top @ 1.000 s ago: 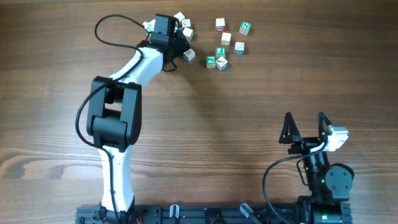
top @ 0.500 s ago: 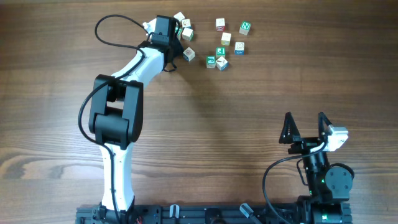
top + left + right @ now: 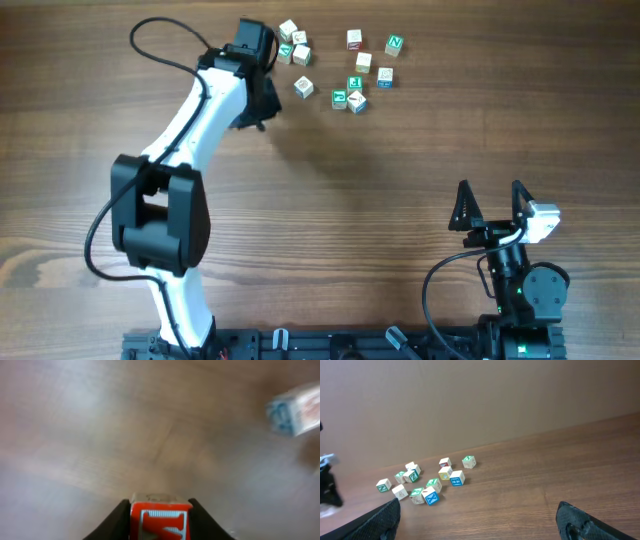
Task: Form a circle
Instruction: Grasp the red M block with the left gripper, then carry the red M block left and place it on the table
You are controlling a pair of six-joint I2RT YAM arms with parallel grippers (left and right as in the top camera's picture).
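Left gripper (image 3: pixel 159 509) clamps a red-faced cube (image 3: pixel 160 521), letter cropped; right gripper (image 3: pixel 490 190) gapes empty, green N cube (image 3: pixel 395 43) far ahead.

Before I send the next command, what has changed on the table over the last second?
The left gripper closed on a red-faced cube and drew it away from the other cubes, toward the robot's base and a little leftward in the overhead view. The other cubes did not shift, and the right gripper stayed open where it was.
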